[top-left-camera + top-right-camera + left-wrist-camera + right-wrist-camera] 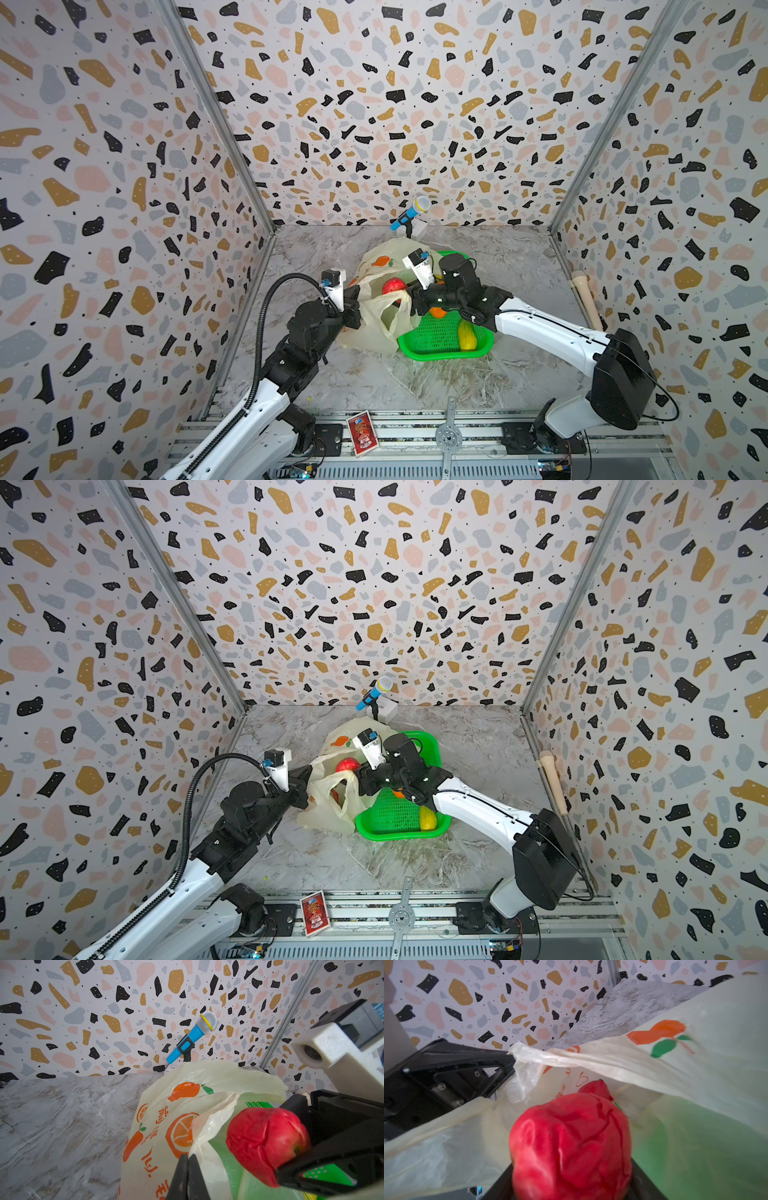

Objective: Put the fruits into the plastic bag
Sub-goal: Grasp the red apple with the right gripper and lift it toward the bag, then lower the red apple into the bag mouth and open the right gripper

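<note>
At plastic bag [374,332] mouth: my R pincer [405,291] clamps red apple [394,286]; L pincer [187,1157] pinched tight on bag rim. Green basket [440,354]: orange [437,311], yellow fruit [467,338].

left arm [270,395] rises from the near rail, elbow bent, forearm angled inward; left gripper [188,1159] pinched tight on the bag [209,1076] rim | right arm [548,332] stretches low toward the middle; right gripper [408,295] jaws spread, clasping the apple [266,1142]
</note>
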Robot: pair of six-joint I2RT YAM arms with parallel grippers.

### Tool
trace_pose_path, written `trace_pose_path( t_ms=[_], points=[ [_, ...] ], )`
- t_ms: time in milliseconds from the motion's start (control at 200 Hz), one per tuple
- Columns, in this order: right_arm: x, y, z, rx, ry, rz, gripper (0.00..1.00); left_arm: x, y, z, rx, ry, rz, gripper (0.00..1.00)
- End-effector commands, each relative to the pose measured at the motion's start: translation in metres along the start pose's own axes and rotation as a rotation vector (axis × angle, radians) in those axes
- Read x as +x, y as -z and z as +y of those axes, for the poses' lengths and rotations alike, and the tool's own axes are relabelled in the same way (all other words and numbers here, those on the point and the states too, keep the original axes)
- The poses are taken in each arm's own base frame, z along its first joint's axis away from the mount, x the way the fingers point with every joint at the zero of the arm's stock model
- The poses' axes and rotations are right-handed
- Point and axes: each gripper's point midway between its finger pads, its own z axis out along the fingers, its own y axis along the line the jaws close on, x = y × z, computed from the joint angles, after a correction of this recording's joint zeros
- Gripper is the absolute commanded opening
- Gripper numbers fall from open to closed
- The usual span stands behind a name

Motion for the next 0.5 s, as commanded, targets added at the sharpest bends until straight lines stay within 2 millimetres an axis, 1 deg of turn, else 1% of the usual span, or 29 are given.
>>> trace_pose_path(
  t_ms=[0,60,130,295,496],
  points=[
    [0.003,-0.007,0.010,-0.035,0.033,0.032,0.57,-0.012,0.004,0.000,0.001,-0.015,-0.060,0.00],
    [0.009,-0.013,0.004,-0.025,0.016,0.043,0.58,-0.013,0.005,0.001,-0.003,-0.018,-0.062,0.00],
    [0.012,-0.019,-0.010,0.025,-0.002,0.051,0.58,-0.013,0.007,0.002,-0.010,-0.019,-0.069,0.00],
    [0.012,-0.041,-0.034,0.106,-0.004,0.106,0.59,-0.016,0.010,0.003,-0.016,-0.011,-0.086,0.00],
    [0.009,-0.064,-0.051,0.148,-0.013,0.134,0.60,-0.016,0.011,0.003,-0.012,-0.008,-0.091,0.00]
  ],
)
